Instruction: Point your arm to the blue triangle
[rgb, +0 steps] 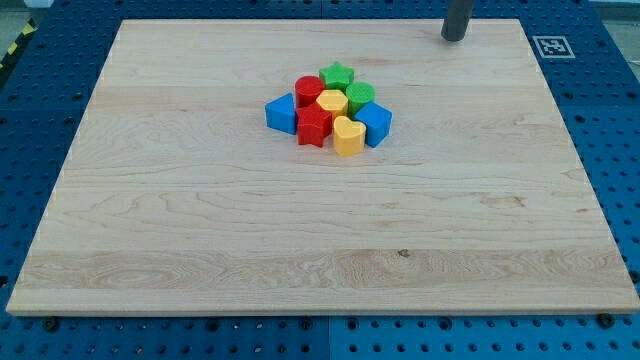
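The blue triangle (281, 113) lies at the left end of a tight cluster of blocks near the board's middle, a little toward the view's top. My tip (454, 37) is at the view's top right, touching the board near its far edge, well to the right of and above the cluster and apart from every block. The cluster also holds a red cylinder (308, 92), a red star (314, 127), a yellow hexagon (331, 102), a yellow heart (347, 136), a green star (337, 74), a green block (360, 96) and a blue cube (374, 123).
The wooden board (200, 230) rests on a blue pegboard table. A black-and-white marker tag (551, 46) sits just off the board's top right corner.
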